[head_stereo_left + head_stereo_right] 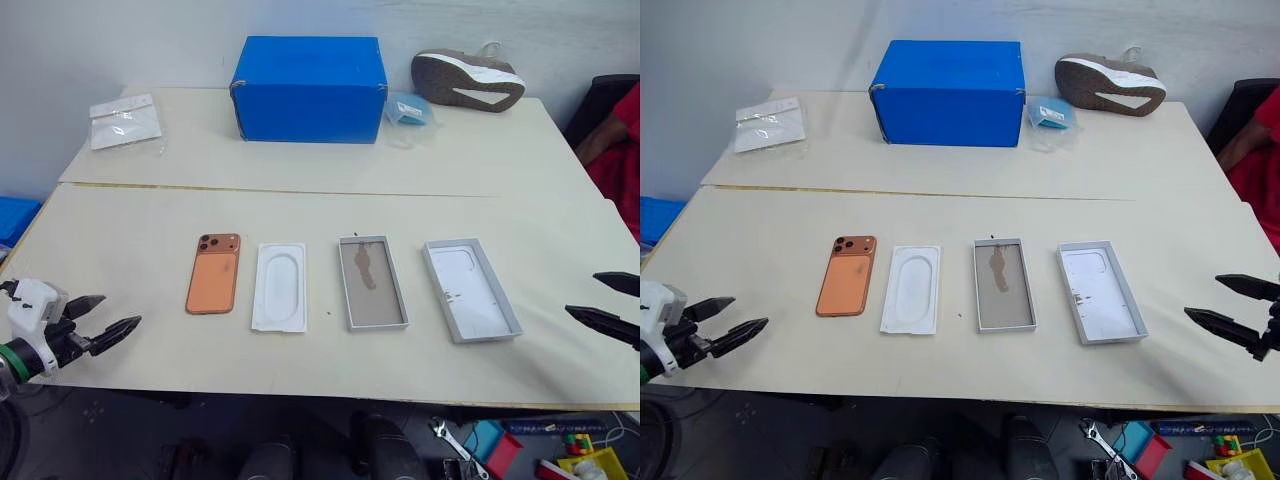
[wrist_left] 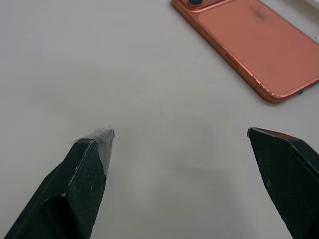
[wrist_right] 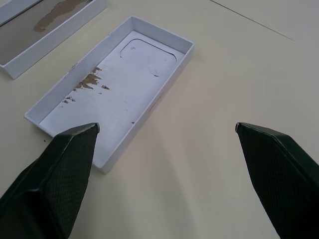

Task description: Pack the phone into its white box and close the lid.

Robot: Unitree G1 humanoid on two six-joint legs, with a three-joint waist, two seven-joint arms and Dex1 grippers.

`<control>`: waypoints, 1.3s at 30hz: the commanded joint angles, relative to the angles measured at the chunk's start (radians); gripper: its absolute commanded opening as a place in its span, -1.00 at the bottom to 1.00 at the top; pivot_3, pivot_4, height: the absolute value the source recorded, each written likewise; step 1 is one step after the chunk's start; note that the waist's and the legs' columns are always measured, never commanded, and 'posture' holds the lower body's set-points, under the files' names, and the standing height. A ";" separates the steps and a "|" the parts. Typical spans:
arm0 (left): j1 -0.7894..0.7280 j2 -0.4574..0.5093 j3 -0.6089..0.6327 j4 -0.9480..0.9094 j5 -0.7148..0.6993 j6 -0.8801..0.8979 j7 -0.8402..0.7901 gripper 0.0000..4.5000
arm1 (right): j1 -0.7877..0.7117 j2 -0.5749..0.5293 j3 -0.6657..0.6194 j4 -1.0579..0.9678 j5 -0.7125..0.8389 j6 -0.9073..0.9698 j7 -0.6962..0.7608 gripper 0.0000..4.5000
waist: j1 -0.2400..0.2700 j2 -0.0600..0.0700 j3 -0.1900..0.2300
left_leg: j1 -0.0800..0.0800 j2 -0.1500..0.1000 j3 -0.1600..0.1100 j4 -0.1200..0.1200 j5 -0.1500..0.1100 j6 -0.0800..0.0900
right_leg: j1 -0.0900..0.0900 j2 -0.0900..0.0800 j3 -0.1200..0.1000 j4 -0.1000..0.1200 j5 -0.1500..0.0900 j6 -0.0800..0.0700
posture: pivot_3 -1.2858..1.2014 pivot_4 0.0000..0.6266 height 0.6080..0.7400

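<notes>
On the near table (image 1: 120,250), in a row in front of the blue box (image 1: 308,88), lie the phone (image 1: 214,273), a white insert (image 1: 280,286), the white box (image 1: 372,282) and the lid (image 1: 470,289), all apart from one another. The phone rests camera side up at the row's left end; the box, stained floor showing, sits almost straight out from the blue box, and the lid lies beyond it at the right end, inner face up.

The step in hand looks like the first reach for the phone. The left gripper (image 1: 106,320) hangs over the table's near left edge, jaws spread wide with nothing between them; the phone lies ahead of it, toward the blue box and apart. A flat phone leaves little to bite, so I would straddle its long edges with the fingers low, and close squarely so it does not skate off.

The right gripper (image 1: 1232,305) is likewise spread and empty, just beside the lid's outer side and not touching.
</notes>
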 commanded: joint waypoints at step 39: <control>-0.180 0.063 -0.178 -0.181 -0.188 0.327 -0.148 1.00 | 0.042 0.046 -0.101 -0.534 0.192 0.272 -0.161 0.99 | 0.004 0.000 0.000 | -0.001 0.000 -0.001 0.000 0.000 0.000 | 0.000 0.000 0.000 0.001 0.000 0.001 | 0.03 -0.52 1.00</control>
